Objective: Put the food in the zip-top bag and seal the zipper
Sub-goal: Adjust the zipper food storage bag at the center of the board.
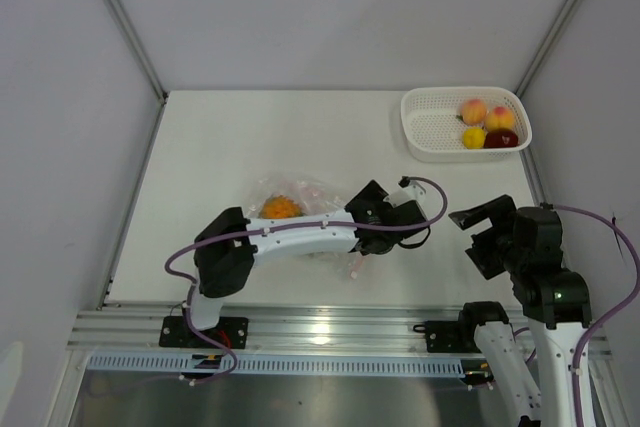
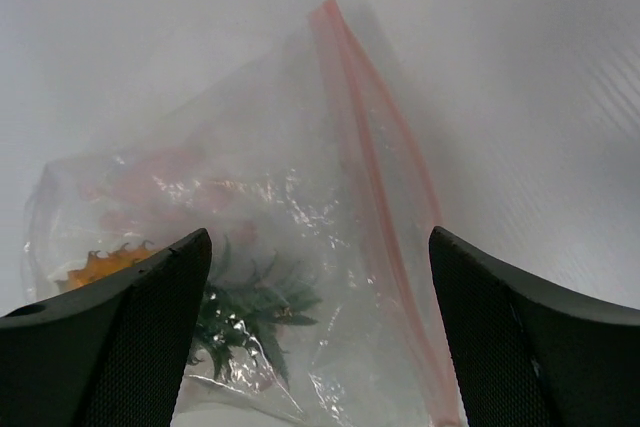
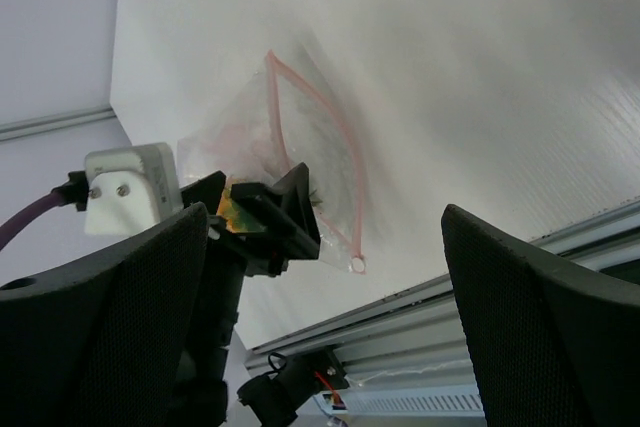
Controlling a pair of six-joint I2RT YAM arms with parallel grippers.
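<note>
The left fingers (image 1: 385, 215) hang spread wide over the zip-top bag (image 1: 305, 197) mid-desk (image 1: 230, 147), gripping nothing. The pineapple (image 1: 280, 208) sits inside (the pink zipper (image 2: 375, 177) looks parted). The right fingers (image 1: 485, 232) are also spread and empty. The other fruit (image 1: 474, 110) lies in the basket (image 1: 430, 127).

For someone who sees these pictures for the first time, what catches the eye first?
The orange pineapple inside the clear zip-top bag, mid-table, with the left hand open close to it. Next, the white basket in the far right corner, holding two peaches, a lemon and a dark red apple.
</note>
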